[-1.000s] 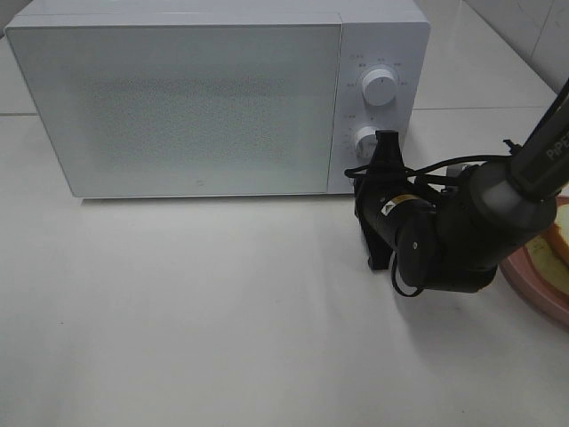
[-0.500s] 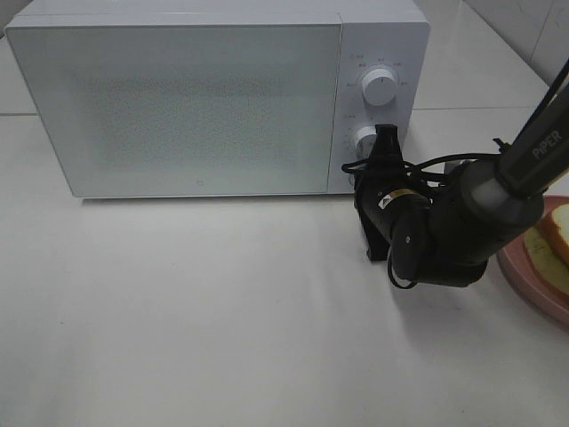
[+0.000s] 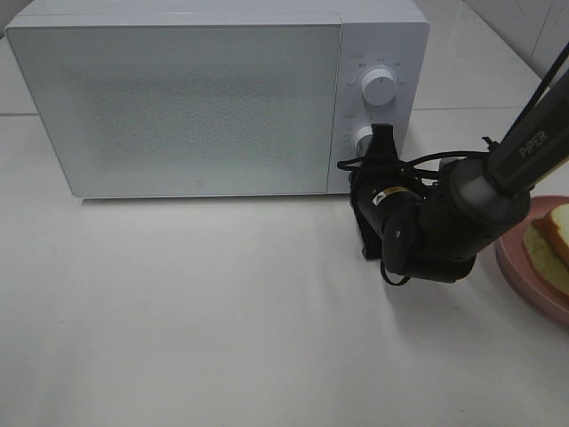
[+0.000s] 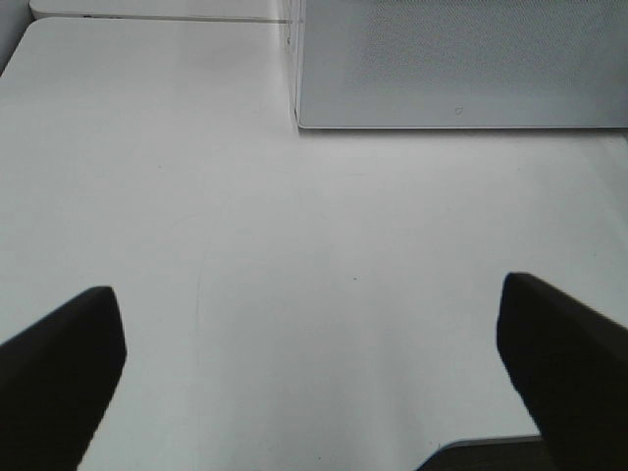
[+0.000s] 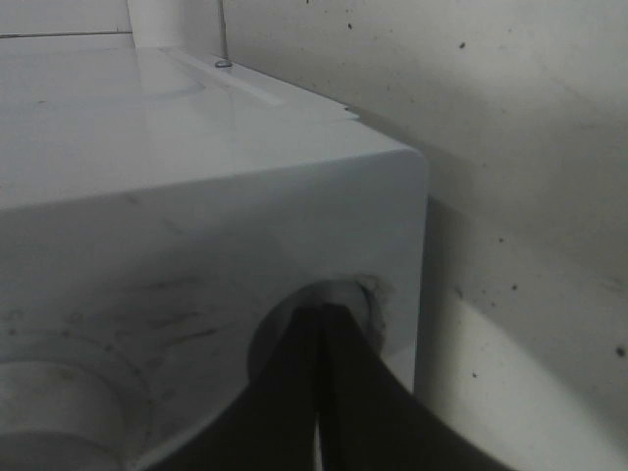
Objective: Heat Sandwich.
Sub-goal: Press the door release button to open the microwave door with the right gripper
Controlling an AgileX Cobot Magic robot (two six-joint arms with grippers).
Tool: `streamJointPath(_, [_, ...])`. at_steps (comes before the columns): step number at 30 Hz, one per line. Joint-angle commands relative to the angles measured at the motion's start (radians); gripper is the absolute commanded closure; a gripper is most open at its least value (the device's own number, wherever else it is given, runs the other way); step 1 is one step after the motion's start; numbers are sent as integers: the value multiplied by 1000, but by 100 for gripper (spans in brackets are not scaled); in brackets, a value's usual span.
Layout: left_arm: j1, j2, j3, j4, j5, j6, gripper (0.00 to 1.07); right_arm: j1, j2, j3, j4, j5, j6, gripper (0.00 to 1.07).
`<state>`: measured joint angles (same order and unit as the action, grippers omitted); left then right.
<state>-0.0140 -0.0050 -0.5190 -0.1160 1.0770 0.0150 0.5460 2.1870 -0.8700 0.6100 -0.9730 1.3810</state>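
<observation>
The sandwich (image 3: pixel 555 238), white bread with a brown crust, lies on a round pink plate (image 3: pixel 530 286) at the table's right edge, partly cut off by the frame. My right gripper (image 3: pixel 382 142) is shut. Its tips touch the white microwave (image 3: pixel 196 98) low on the control panel, beside the lower knob (image 3: pixel 363 138). In the right wrist view the joined fingertips (image 5: pixel 319 316) press into a round recess (image 5: pixel 312 324) near the panel's corner. My left gripper (image 4: pixel 306 289) is open over bare table with nothing between its fingers (image 4: pixel 61 373). It does not show in the exterior view.
The microwave door (image 3: pixel 178 107) is closed. An upper knob (image 3: pixel 380 87) sits above the lower one. The right arm's black wrist (image 3: pixel 427 231) and its cable hang between the microwave and the plate. White tabletop (image 3: pixel 196 311) stretches in front of the microwave.
The right arm has shifted slightly left and toward the microwave. More of the sandwich and plate shows at the right edge. The gripper tips stay at the panel.
</observation>
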Motion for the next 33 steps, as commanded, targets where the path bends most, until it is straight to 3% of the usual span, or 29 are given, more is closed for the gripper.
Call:
streamJointPath(1, [1, -16, 4, 0, -8, -6, 9, -12, 3, -53, -20, -171, -48, 107])
streamJointPath(11, [1, -16, 4, 0, -8, -6, 9, -62, 3, -183, -15, -109, -126, 107])
streamJointPath(33, [1, -16, 4, 0, -8, -6, 9, -63, 3, -181, -55, -56, -106, 107])
